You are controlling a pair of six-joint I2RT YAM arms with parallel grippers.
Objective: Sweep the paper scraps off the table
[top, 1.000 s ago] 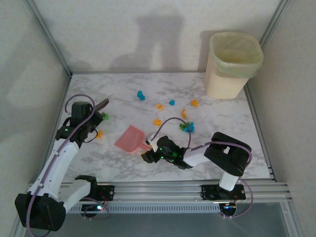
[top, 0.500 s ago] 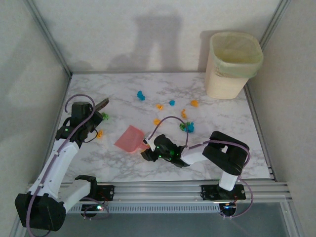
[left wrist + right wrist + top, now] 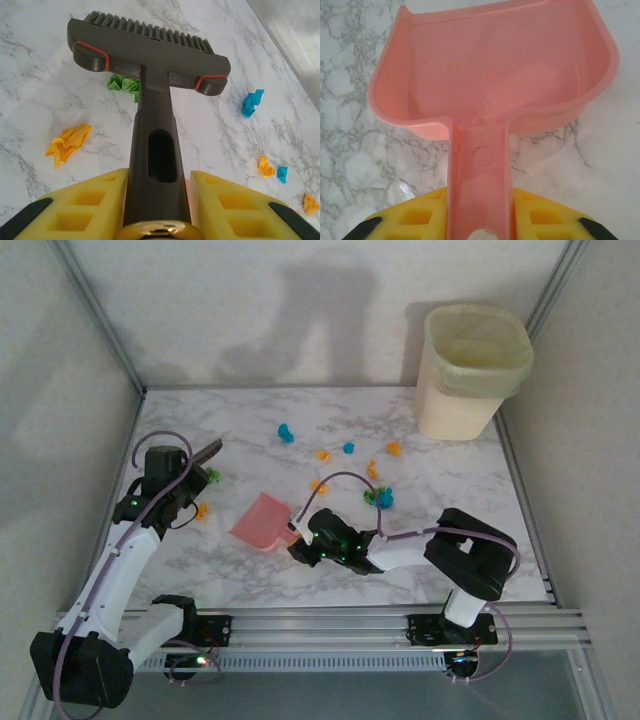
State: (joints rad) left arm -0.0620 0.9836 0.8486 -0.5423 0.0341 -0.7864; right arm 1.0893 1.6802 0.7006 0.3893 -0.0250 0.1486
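Top external view says you're barely under way: the paper scraps, blue, orange and green, lie scattered across the middle of the tabletop, none swept together. Your left tool grasps the brush by its handle, bristles hanging just above a green scrap, with an orange scrap close by. Your right tool is clamped on the handle of the dustpan, and the pan is empty. The bin waits at the far right corner. I judge all the sweeping, scooping and tipping remains.
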